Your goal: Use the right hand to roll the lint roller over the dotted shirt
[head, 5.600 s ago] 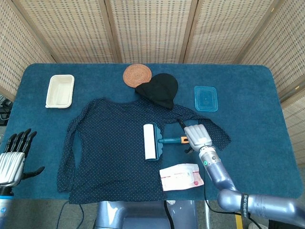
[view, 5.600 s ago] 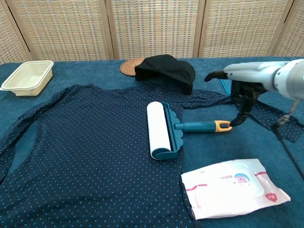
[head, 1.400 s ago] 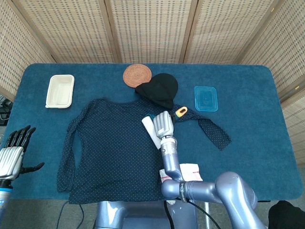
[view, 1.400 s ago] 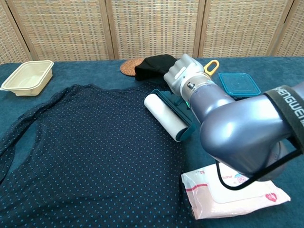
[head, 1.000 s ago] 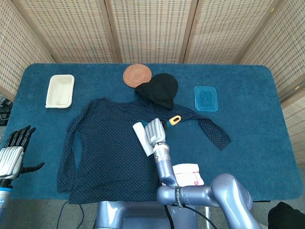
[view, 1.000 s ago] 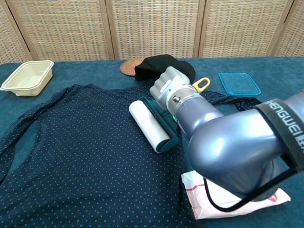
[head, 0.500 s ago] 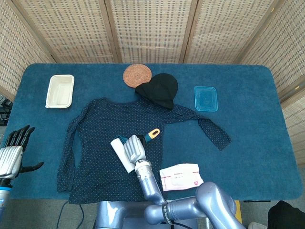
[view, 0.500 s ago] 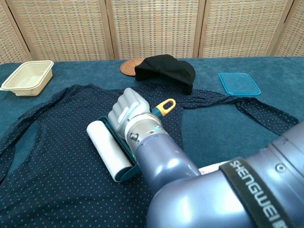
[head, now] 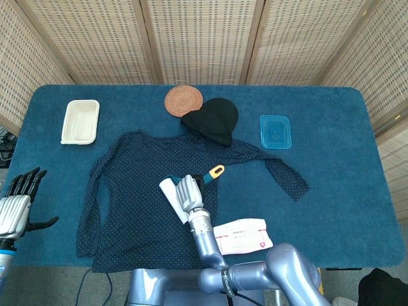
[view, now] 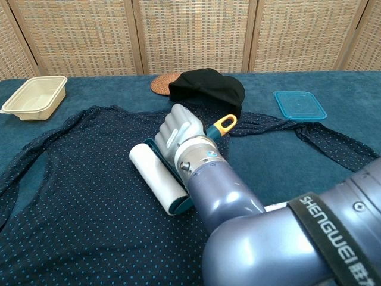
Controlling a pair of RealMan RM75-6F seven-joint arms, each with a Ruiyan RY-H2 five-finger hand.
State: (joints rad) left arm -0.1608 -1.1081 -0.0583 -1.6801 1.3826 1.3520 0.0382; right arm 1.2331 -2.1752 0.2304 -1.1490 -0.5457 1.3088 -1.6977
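Observation:
The dark blue dotted shirt [head: 137, 191] [view: 83, 179] lies flat across the table's middle. My right hand [head: 187, 192] [view: 180, 137] grips the teal handle of the lint roller [head: 172, 197] [view: 158, 177], whose white roll presses on the shirt's front near its middle. The handle's orange end [head: 217, 171] [view: 225, 124] sticks up and to the right. My left hand [head: 18, 204] hangs off the table's left edge, holding nothing, fingers spread; the chest view does not show it.
A black cap [head: 213, 121] [view: 208, 86] lies on the shirt's collar beside a woven coaster [head: 183, 101]. A cream tray [head: 80, 121] [view: 34, 95] stands at the far left, a blue lid [head: 275, 131] [view: 299, 105] at the right. A wipes pack [head: 242, 235] lies near the front edge.
My right hand has rolled the lint roller back to the right and slightly away over the shirt, after sweeping it left and towards the front. The left hand has not moved.

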